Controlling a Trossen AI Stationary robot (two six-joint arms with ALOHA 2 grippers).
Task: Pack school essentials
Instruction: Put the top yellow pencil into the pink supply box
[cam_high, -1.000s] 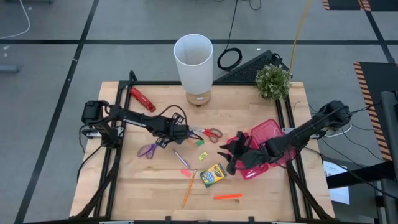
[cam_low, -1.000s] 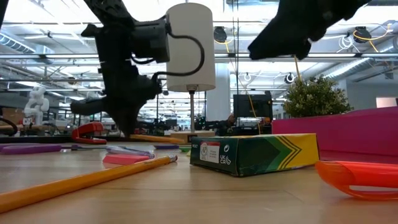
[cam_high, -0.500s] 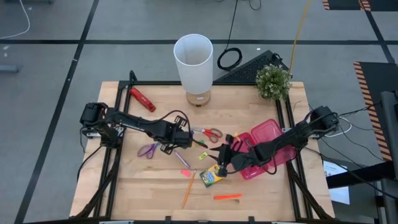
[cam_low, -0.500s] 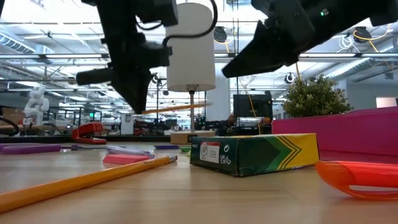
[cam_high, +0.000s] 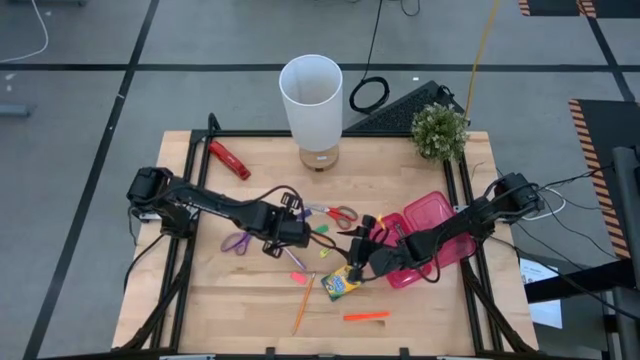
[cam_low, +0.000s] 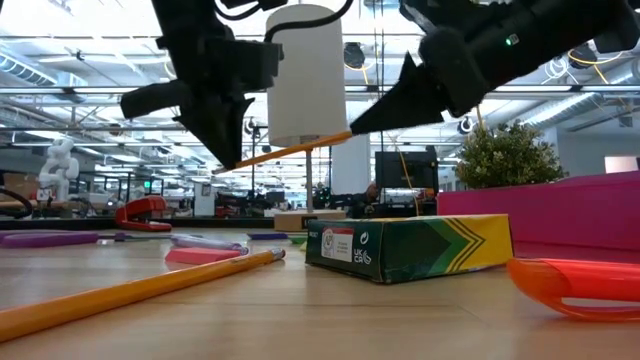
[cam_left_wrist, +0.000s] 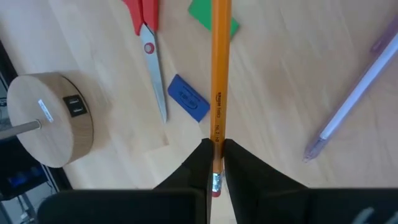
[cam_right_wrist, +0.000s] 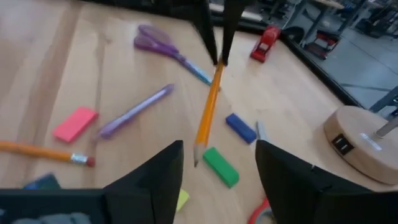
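Hidden: the pencil (cam_left_wrist: 219, 74) is showing only partly in the high view, under the arms; the pink case (cam_high: 437, 215) is being partly covered by the right arm.
Left end effector (cam_left_wrist: 214, 152): pinching the pencil near its eraser end, holding it in the air above the tabletop (cam_high: 230, 290), pointing toward the right end effector.
Right end effector (cam_right_wrist: 214, 168): about half open, facing the pencil tip, not touching it.
Arm pose: both are reaching low toward the tabletop's middle, almost meeting.
Lying on the tabletop: red scissors (cam_high: 338, 213), purple scissors (cam_high: 237, 242), crayon box (cam_high: 342, 283), orange marker (cam_high: 366, 316), a second pencil (cam_high: 303, 303), erasers (cam_left_wrist: 188, 98).
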